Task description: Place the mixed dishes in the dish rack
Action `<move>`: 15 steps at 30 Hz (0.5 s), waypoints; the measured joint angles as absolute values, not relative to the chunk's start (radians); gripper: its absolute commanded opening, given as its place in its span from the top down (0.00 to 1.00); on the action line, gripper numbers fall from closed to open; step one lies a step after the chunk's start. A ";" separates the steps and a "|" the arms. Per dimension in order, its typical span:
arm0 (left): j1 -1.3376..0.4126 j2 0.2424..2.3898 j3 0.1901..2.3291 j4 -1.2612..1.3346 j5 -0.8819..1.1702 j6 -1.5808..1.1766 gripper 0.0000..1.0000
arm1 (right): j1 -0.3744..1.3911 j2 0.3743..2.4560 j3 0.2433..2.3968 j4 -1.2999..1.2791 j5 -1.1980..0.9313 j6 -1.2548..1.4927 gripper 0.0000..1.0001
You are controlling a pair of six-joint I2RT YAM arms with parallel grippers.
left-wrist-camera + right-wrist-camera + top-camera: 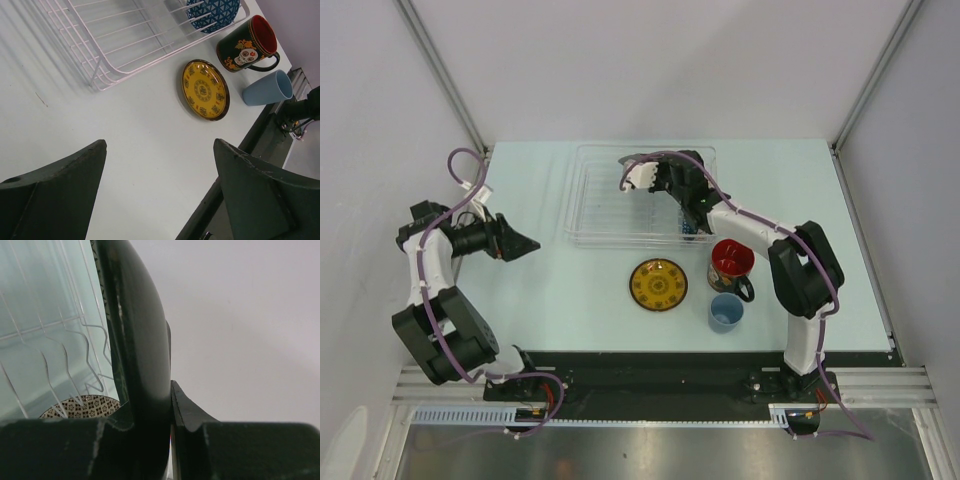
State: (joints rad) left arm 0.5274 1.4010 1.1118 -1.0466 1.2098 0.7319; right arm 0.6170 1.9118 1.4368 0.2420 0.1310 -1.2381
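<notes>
Right gripper [663, 180] is clamped on the black round patterned plate [142, 340], held on edge over the white wire dish rack [582, 205], apparently mid-placement. Next it must lower the plate between slots and release. Left gripper [525, 245] hovers, jaws apart.

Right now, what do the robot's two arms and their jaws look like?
The left arm and right arm are black, chunky-jointed, with white links. A purple cable loops along each, held by white clips. The jaws are dark, tapered wedges.
</notes>
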 measured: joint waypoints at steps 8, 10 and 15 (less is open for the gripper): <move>0.525 1.403 1.112 -1.044 1.211 0.734 0.07 | 0.607 1.920 1.437 0.246 0.121 -1.231 1.00; 0.525 1.403 1.112 -1.045 1.211 0.735 0.07 | 0.606 1.927 1.437 0.244 0.118 -1.232 1.00; 0.525 1.404 1.107 -1.046 1.211 0.742 0.07 | 0.603 1.929 1.437 0.244 0.115 -1.214 1.00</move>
